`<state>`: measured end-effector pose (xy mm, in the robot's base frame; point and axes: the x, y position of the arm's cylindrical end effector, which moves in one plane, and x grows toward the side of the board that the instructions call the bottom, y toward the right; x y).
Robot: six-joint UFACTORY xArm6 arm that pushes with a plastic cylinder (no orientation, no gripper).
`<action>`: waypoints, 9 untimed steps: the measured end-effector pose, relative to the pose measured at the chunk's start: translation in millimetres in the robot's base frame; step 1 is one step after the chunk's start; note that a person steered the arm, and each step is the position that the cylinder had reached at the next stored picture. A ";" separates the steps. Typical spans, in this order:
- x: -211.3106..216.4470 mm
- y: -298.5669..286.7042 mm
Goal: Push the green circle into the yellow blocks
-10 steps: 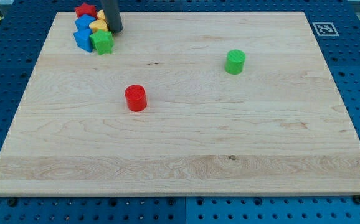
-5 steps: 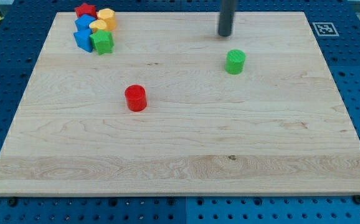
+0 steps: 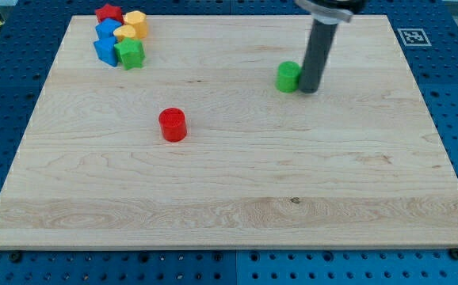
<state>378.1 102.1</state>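
Standing upright on the pale, grained wooden bench [image 3: 229, 198], the smooth dark rod has no jaws, so nothing is held; my tip [image 3: 308, 89] presses against the view's right side of the green circle [image 3: 288, 77], a short matte cylinder right of the board's middle. Well apart, in the top-left corner, sit the two yellow blocks [image 3: 131, 26], rounded in outline, clustered touching a red star [image 3: 109, 13], blue blocks [image 3: 105, 41] and a green star [image 3: 131, 54]. A red cylinder [image 3: 172, 124] stands alone near the centre.
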 end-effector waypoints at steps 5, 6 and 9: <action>-17.3 -15.3; -31.0 -40.1; -58.3 -148.8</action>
<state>319.8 -46.7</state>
